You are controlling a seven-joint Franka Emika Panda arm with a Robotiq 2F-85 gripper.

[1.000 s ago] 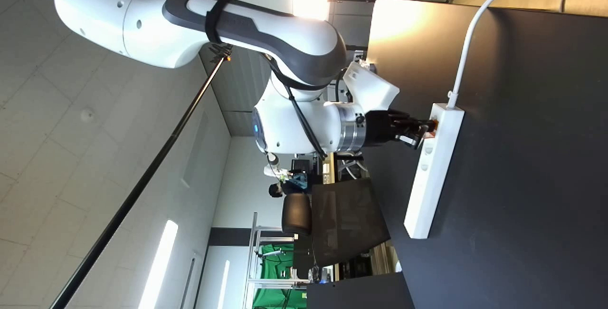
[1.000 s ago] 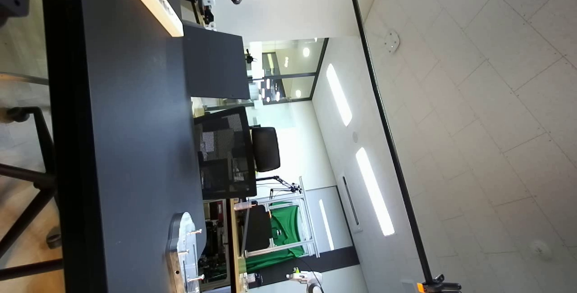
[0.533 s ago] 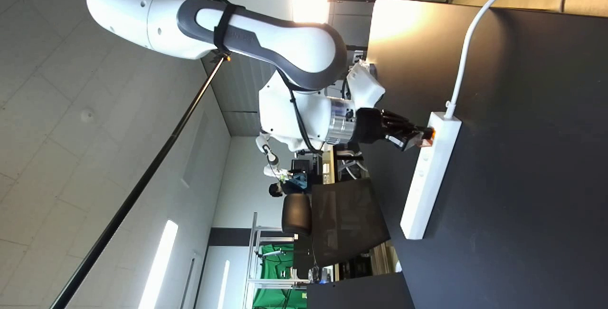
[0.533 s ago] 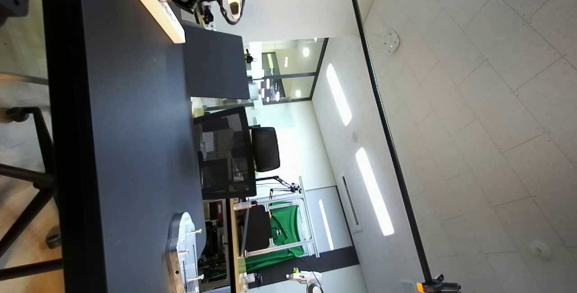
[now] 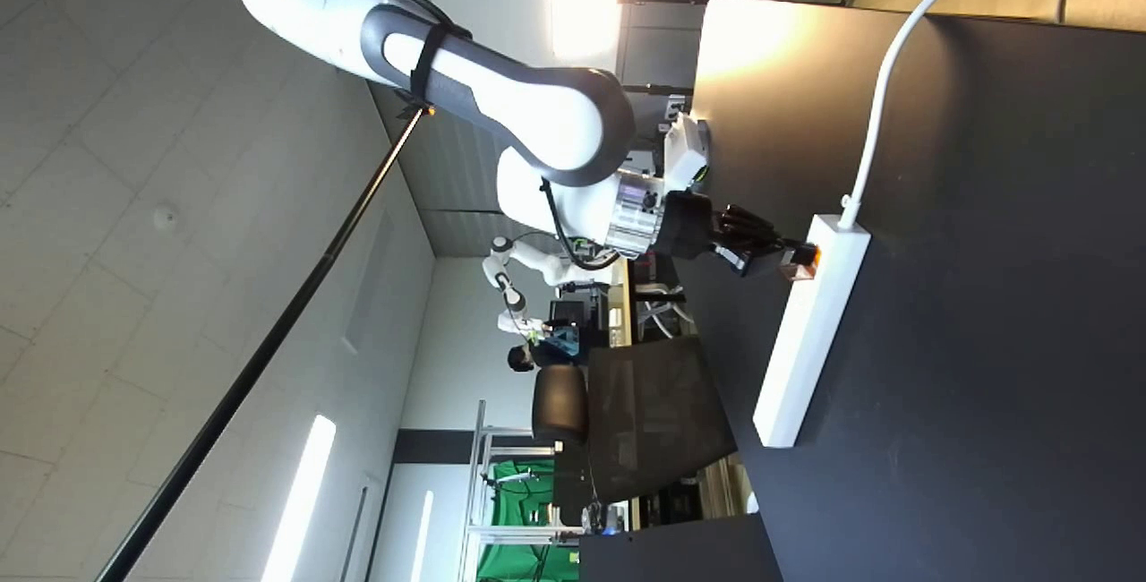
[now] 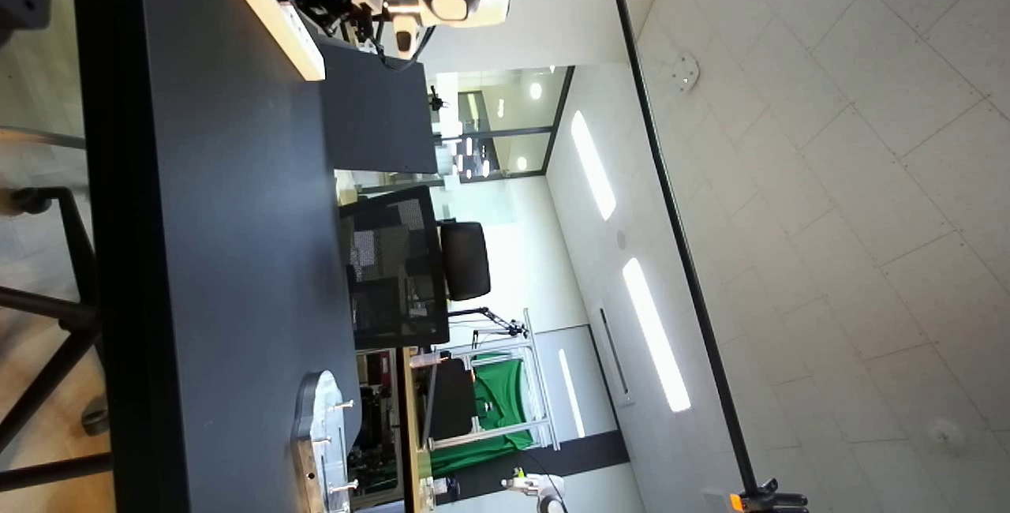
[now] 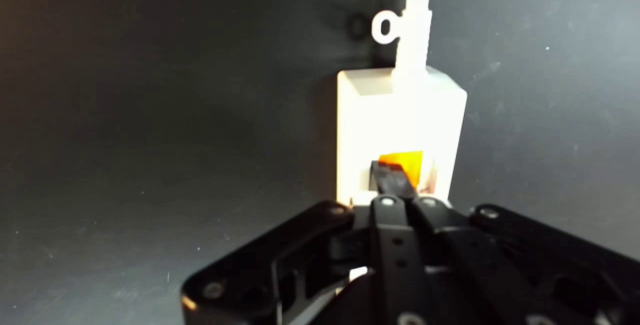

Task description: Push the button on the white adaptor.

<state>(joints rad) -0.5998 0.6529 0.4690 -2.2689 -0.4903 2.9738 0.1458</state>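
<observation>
Pincer [image 7: 394,180], pressed together, is overlapping the orange button [image 7: 411,161], peeking out at one o'clock in the wrist view, near the twelve-o'clock end of the white adaptor [image 7: 369,130] lying on the tabletop [image 7: 165,95], so pressing is presumably underway, next move calling for a firm push.

This looks like a robotics lab — a white arm [image 5: 537,116] reaches over a black counter [image 5: 985,340], and another arm [image 5: 551,269] stands in the background. There is also a metal frame [image 5: 524,529] with green cloth [image 6: 505,387]. The chair [image 6: 398,268] and ceiling lights [image 6: 656,335] would suit an office.
</observation>
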